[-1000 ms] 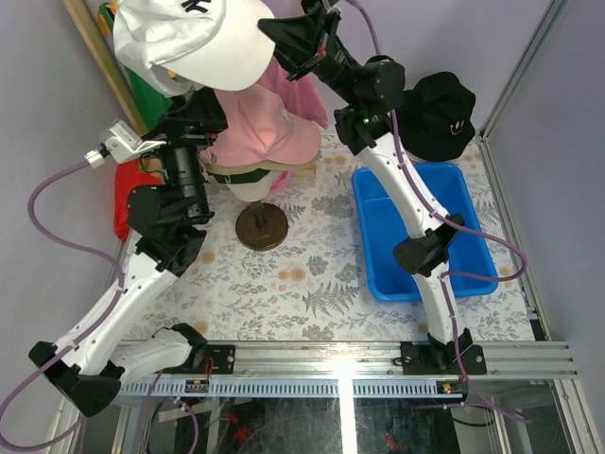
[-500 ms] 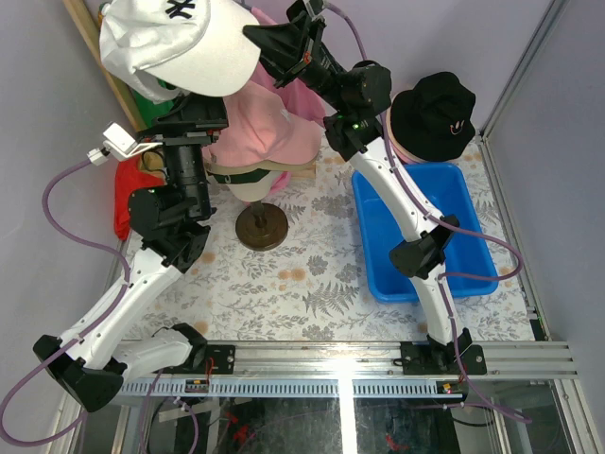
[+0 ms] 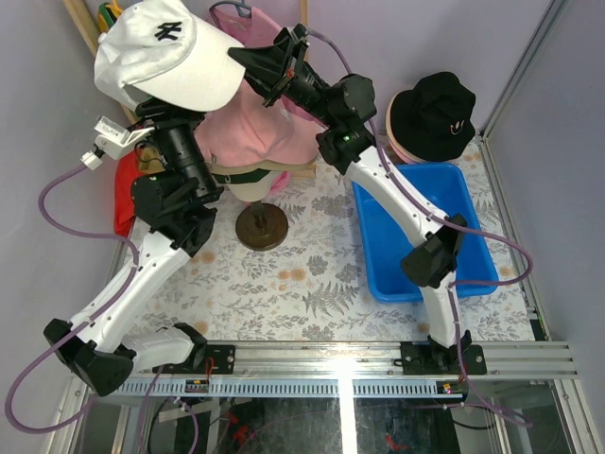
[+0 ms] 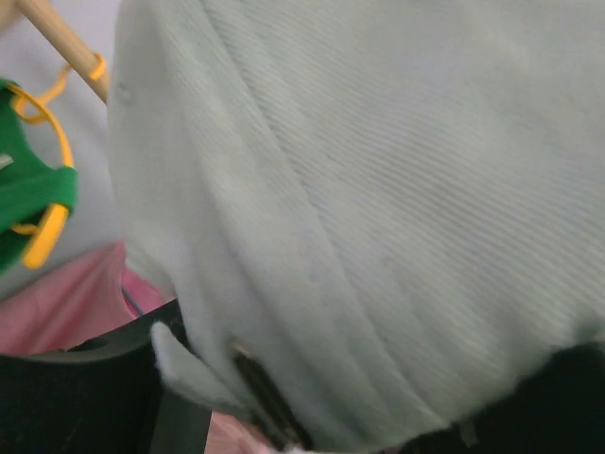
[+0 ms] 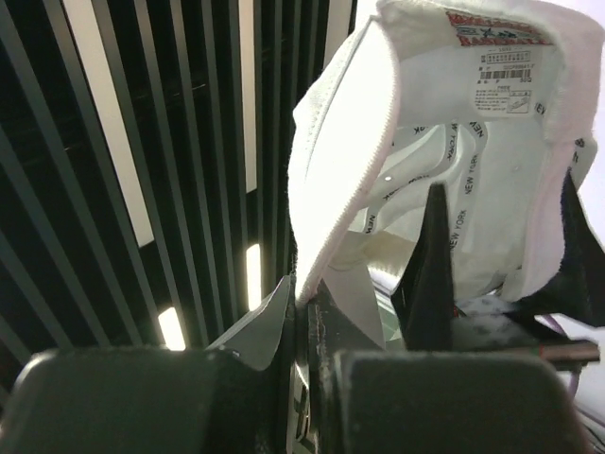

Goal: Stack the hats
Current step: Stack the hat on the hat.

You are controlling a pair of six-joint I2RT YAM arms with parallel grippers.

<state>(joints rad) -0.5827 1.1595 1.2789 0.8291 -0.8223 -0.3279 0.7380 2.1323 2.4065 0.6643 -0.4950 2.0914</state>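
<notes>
A white baseball cap (image 3: pixel 165 52) with a black logo hangs high at the back left. My right gripper (image 5: pixel 309 295) is shut on the cap's edge; the inside of the cap (image 5: pixel 473 161) with its label shows in the right wrist view. White cap fabric (image 4: pixel 378 189) fills the left wrist view. My left gripper (image 4: pixel 359 416) is under the cap, its fingers (image 4: pixel 113 397) apart on either side of the rear strap. A pink cap (image 3: pixel 260 132) sits on the mannequin head. A black bucket hat (image 3: pixel 435 109) lies on a pink bucket hat (image 3: pixel 397 142) at the back right.
A blue bin (image 3: pixel 378 255) stands on the right of the patterned table. The mannequin's round brown base (image 3: pixel 262 228) is in the middle. A green T-shirt (image 4: pixel 33 199) on a yellow hanger and a wooden pole (image 4: pixel 57 38) are at the back left. Something red (image 3: pixel 123 194) lies at the left edge.
My right arm has carried the white cap left, and its logo now faces up. My left arm has risen and reached in under the cap.
</notes>
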